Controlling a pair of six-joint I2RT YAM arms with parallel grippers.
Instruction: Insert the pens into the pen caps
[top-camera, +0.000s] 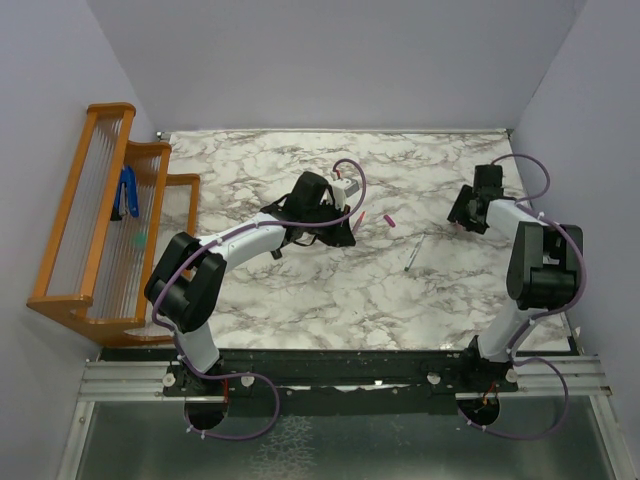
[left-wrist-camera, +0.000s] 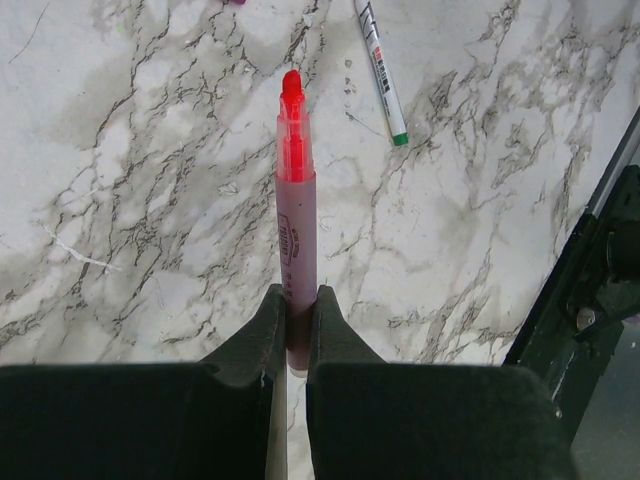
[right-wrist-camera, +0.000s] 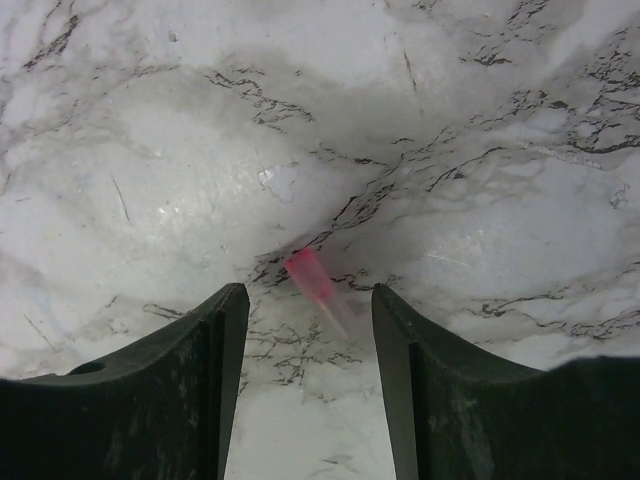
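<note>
The pinkish pen (left-wrist-camera: 296, 210) is slim, with a translucent rose barrel carrying small print and a bright red uncapped tip. The left jaws are closed narrowly on its rear end, so it sticks straight out toward 12 o'clock in the left wrist view, above the marble counter (top-camera: 300, 290). At its 1 o'clock lies the greyish pen (left-wrist-camera: 381, 72), white-bodied with red lettering and a green tip, flat on the counter and well apart from those jaws. From above, a small magenta cap (top-camera: 390, 221) rests just beyond the held pen's tip, toward 3 o'clock. The right jaws stand wide, low over the counter's 2 o'clock area. The pale pink cap (right-wrist-camera: 312, 279) lies on the counter between them, touching neither. Its wider end is rosy and it fades to clear toward 5 o'clock.
</note>
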